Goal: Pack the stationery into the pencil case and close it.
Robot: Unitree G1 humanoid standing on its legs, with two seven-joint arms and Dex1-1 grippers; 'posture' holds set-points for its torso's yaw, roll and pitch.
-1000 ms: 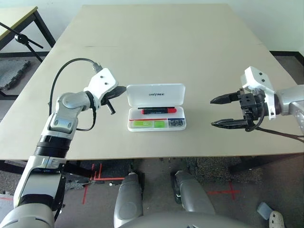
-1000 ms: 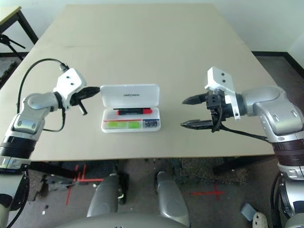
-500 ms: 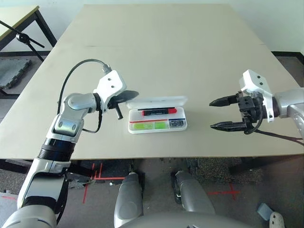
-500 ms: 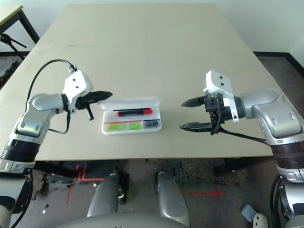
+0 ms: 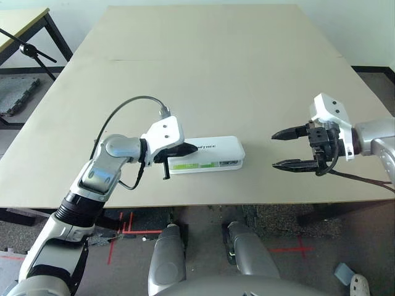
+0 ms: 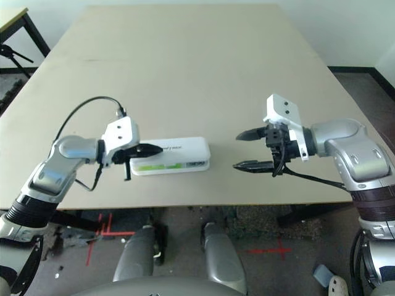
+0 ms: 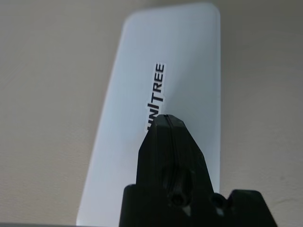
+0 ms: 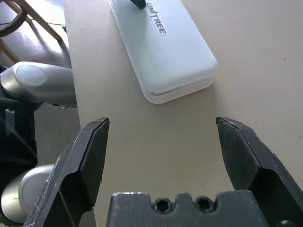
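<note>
The white pencil case (image 5: 216, 151) lies flat near the table's front edge, its lid nearly closed with a gap still open along the front. Dark lettering (image 7: 156, 97) runs across the lid. A strip of the lime-green piece and the dark patterned piece show through the gap under the lid; the marker is hidden inside. My left gripper (image 5: 192, 148) is shut, with its tip resting on the left part of the lid (image 7: 165, 119). My right gripper (image 5: 275, 150) hangs open to the right of the case, apart from it, holding nothing (image 8: 162, 123).
The beige table (image 5: 203, 61) stretches far behind the case. A black cable (image 5: 123, 108) loops over my left forearm. A second table with a black stand (image 5: 28, 46) is at the far left. The front edge (image 5: 203, 200) is close below the case.
The lid went from upright, through half raised, to nearly closed. My left gripper swung right and down onto the lid. My right gripper barely moved.
</note>
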